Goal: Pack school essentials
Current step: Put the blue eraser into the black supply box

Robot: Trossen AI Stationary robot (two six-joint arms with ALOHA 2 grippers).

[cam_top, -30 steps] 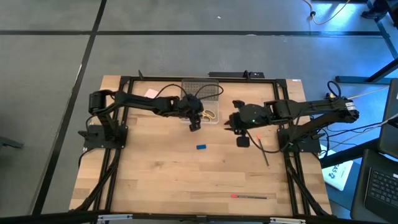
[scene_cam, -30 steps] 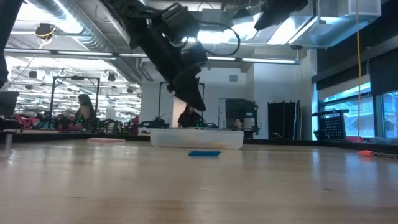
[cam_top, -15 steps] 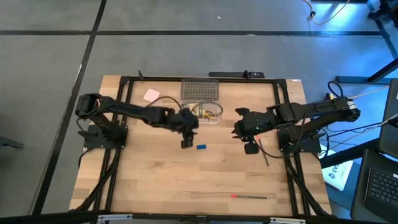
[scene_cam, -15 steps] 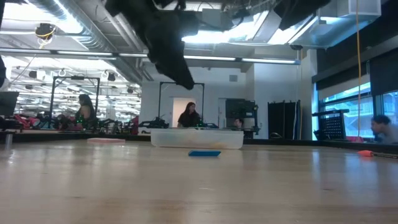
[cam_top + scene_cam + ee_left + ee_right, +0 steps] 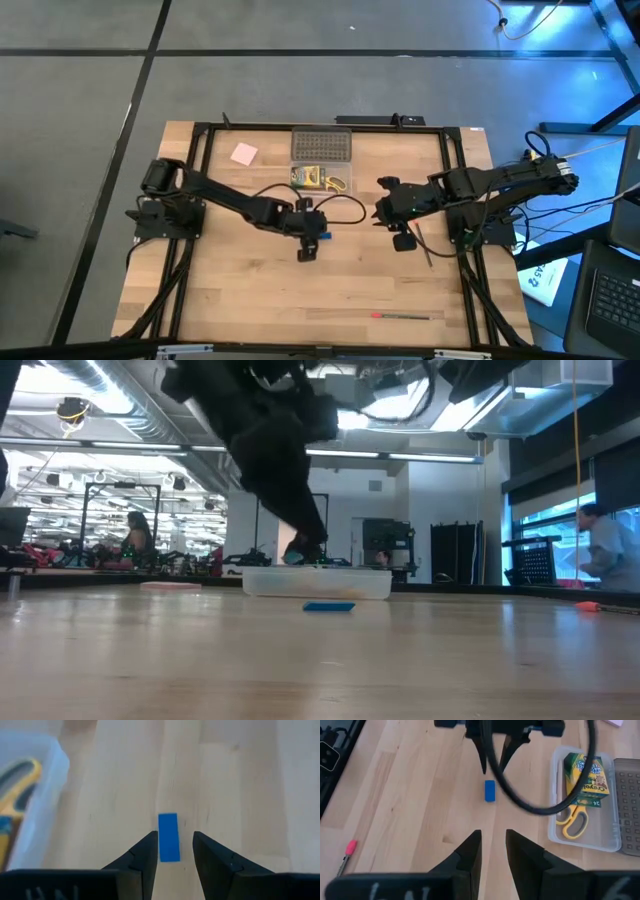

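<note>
On the wooden worktop (image 5: 240, 290), taking the clear plastic case (image 5: 322, 180) as landmark: the pink square pad (image 5: 244, 153) lies well to the case's left, near the far edge. The case itself holds the green-and-yellow crayon box (image 5: 584, 779) with the yellow-handled scissors (image 5: 573, 822) beside it; its dotted grey lid (image 5: 321, 144) lies flat, adjoining the case on the far side. The left gripper (image 5: 170, 851) is positioned just in front of the case, hanging above the tiny blue block (image 5: 168, 837); its fingers (image 5: 145, 855) are spread, one on either side of the block, with visible gaps and no contact. The block rests flat on the worktop, apart from the case. The right gripper (image 5: 493, 845) waits to the right of the case, above the worktop, fingers parted and holding nothing. The dark pencil (image 5: 424, 243) lies farther right of the case, past that gripper. The thin red pen (image 5: 400, 316) lies well in front of the case, near the worktop's front edge.
</note>
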